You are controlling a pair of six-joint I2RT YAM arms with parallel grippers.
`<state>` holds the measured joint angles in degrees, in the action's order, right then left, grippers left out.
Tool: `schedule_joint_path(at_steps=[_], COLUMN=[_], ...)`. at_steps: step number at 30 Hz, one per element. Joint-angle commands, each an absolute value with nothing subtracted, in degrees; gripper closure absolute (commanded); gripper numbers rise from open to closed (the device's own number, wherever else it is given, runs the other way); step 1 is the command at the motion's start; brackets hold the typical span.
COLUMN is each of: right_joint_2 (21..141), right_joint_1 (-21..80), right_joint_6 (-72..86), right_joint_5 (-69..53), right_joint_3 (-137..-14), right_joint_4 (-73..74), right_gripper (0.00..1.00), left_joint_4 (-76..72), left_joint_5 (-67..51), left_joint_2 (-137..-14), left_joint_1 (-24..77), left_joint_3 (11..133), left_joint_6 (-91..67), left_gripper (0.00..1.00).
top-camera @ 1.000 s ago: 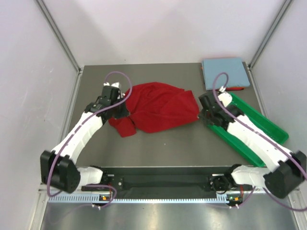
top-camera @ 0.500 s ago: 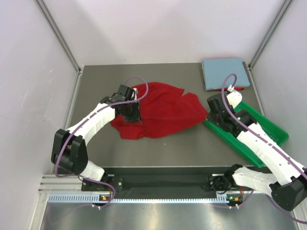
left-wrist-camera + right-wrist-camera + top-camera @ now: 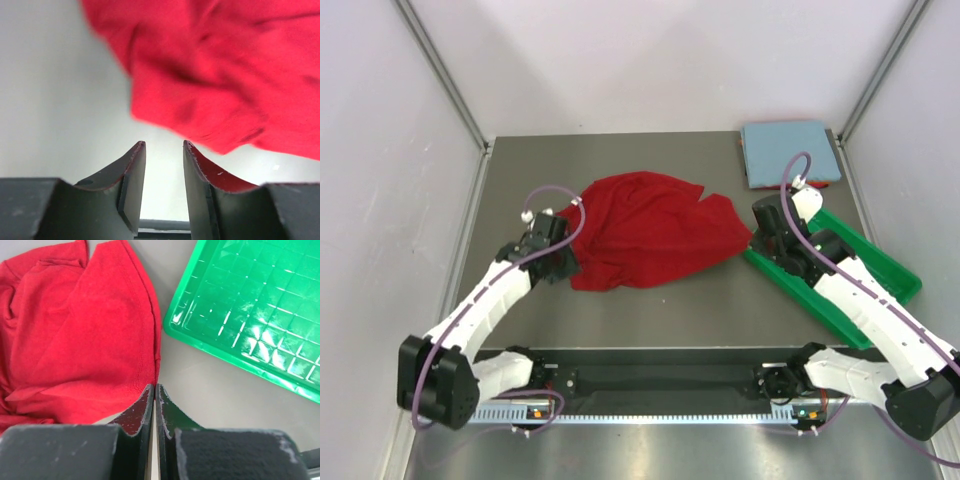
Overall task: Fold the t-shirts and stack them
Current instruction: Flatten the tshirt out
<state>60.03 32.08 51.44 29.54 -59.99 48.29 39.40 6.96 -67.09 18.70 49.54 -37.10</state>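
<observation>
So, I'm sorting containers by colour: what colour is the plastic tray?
Bright green; the tray shows best in the right wrist view.

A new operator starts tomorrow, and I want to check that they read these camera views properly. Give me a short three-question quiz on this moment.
1. True or false: the red t-shirt in the middle of the table is neatly folded.
2. What lies in the table's far right corner? A) a folded light blue t-shirt B) a white towel C) a cardboard box
3. Which arm's jaws stand apart with nothing between them?
Key: 1 false, it lies crumpled; 2 A; 3 the left arm's jaws.
</observation>
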Motion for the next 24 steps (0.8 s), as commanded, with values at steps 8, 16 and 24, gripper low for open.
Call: schedule_joint_path(at_steps=[8, 16, 24], right_joint_2=[57.66, 57.74, 58.27], right_joint_1=[31.38, 31.29, 31.29], right_joint_6=[50.54, 50.71, 50.80], right_joint_5=[28.56, 27.42, 27.07], right_joint_3=[-59.15, -58.54, -58.53], right_joint_4=[44.12, 43.33, 42.72], right_gripper=[1.00, 1.00, 1.00], left_joint_4=[28.39, 21.62, 17.23], left_joint_5=[7.73, 6.41, 8.26], left_joint_2=[-63.71, -67.76, -69.34], left_joint_1=[16.53, 15.82, 15.82], left_joint_3=[39.29, 34.63, 30.85], left_joint_6=[-46.67, -48.69, -48.60], left_gripper=[0.56, 0.56, 0.56])
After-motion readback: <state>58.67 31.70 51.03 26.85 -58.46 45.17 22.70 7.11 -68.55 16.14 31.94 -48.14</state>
